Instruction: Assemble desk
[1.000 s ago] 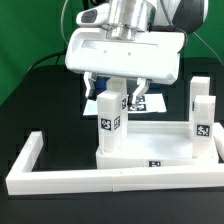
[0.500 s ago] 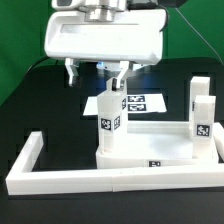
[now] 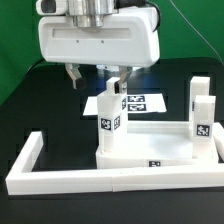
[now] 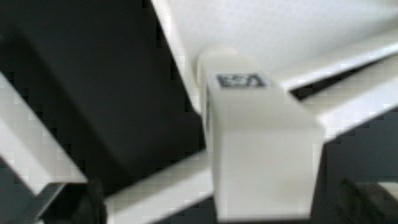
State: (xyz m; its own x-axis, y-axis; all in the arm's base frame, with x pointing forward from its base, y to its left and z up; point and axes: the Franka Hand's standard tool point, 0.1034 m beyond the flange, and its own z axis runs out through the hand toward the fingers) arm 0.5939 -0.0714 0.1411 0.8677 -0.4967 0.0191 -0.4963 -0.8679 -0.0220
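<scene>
Shifted toward upper left: hand [image 3: 97,77], released, above upright leg [image 3: 110,122]. Black counter [image 3: 45,100]; desk top [image 3: 160,150] lower right; green backdrop [image 3: 15,40] left.

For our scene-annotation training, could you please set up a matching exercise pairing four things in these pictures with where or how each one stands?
Things:
1. gripper
2. leg
3. marker board
4. second leg

Places or states:
A. flat on the black table, behind the tray
B. upright at the tray's corner on the exterior view's right
C. open, holding nothing
D. upright at the tray's corner on the exterior view's left

Pairs: 1-C, 2-D, 3-A, 4-B
</scene>
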